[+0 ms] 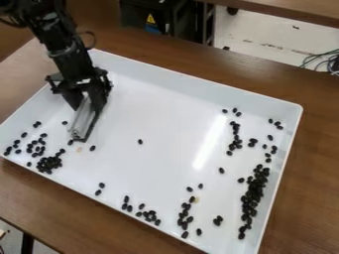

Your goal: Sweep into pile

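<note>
The gripper (86,98) is at the left side of the white tray (198,79), closed on a narrow, greyish sweeping tool (82,119) that slants down to the tray floor. Black beans (252,198) lie in a dense band along the right side, a tight cluster near the left corner and looser groups along the near edge, with a lone bean in the middle.

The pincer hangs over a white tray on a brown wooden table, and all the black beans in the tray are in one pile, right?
Not quite: the camera view shows the black beans scattered in several clusters, with loose ones between. The pincer does hang over a white tray on a brown wooden table.
</note>
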Controlling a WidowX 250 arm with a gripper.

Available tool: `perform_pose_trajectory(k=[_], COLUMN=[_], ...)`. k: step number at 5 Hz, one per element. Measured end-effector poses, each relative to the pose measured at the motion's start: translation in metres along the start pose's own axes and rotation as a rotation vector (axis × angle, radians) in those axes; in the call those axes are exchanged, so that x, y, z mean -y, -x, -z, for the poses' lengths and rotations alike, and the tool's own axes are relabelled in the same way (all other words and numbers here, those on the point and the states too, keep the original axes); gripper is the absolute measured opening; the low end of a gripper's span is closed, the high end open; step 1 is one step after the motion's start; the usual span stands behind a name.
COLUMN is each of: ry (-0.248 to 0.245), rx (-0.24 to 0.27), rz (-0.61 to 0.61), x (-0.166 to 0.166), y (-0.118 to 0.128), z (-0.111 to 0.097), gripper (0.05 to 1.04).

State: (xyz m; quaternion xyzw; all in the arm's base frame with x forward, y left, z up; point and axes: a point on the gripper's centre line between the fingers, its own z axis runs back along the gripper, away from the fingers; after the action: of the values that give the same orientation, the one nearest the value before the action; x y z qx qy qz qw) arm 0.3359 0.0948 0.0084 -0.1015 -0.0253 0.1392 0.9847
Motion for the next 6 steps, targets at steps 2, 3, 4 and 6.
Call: perform_pose_trajectory(k=[2, 3, 4, 6], ry=[-0.084, -0.159, -0.203, -0.171], rx=[-0.002, 0.010, 0.061, 0.034], rz=[-0.037, -0.054, 0.018, 0.303], x=[-0.008, 0.000, 0.043, 0.127], y=[0.005, 0.008, 0.023, 0.073], z=[-0.018, -0.040, -0.059, -0.019], gripper=[1.012, 1.003, 0.999, 0.999])
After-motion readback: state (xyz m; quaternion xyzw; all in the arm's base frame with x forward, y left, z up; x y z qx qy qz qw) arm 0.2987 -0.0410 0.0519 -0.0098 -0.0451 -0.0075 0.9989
